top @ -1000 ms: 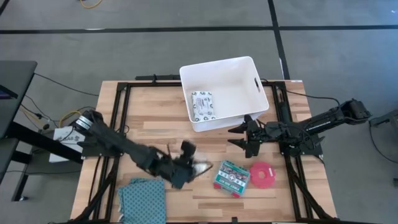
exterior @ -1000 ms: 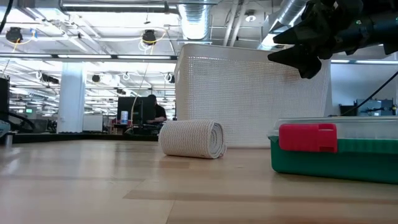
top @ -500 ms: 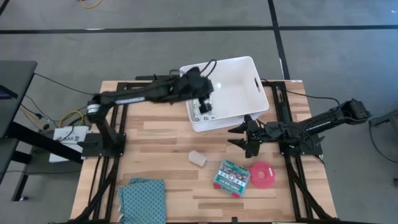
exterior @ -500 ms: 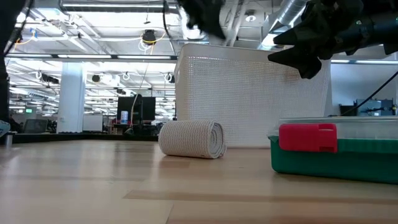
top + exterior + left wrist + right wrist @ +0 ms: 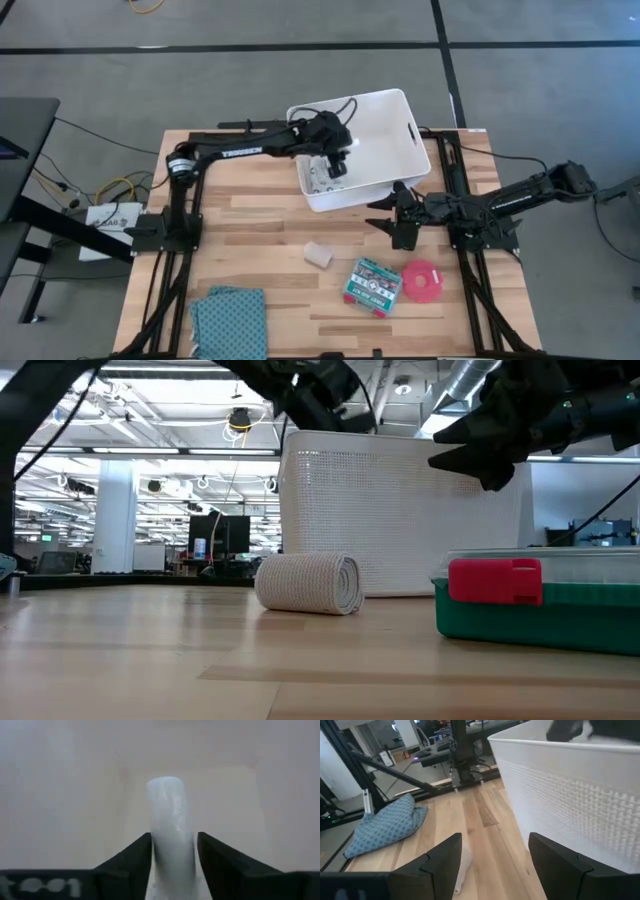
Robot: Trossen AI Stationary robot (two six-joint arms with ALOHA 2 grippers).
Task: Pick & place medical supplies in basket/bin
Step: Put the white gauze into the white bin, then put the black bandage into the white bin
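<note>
The white bin [image 5: 412,128] stands at the table's far middle, with a patterned packet [image 5: 318,182] lying on its floor. My left gripper [image 5: 337,165] reaches into the bin from above. Its fingers stand apart with a small white roll [image 5: 167,810] in the gap, over the bin's floor. A beige roll [image 5: 318,254] lies on its side on the wood. The green-and-red pack [image 5: 372,283] and the pink disc [image 5: 421,281] lie flat near the front. My right gripper [image 5: 378,215] hovers open and empty by the bin's near right corner. My left gripper has the small white roll [image 5: 170,850] between its two fingers, which point down into the bin. The roll fills the gap. I cannot tell whether the fingers touch it.
A folded teal cloth [image 5: 228,318] lies at the near left corner. Black frame rails run along the table's left and right sides. Bare wood lies between the bin and the beige roll.
My left gripper has moved from the table's near middle, beside the beige roll, and swung toward the far edge over the bin. It now reaches down inside the bin. The beige roll, pack and disc have stayed in place.
</note>
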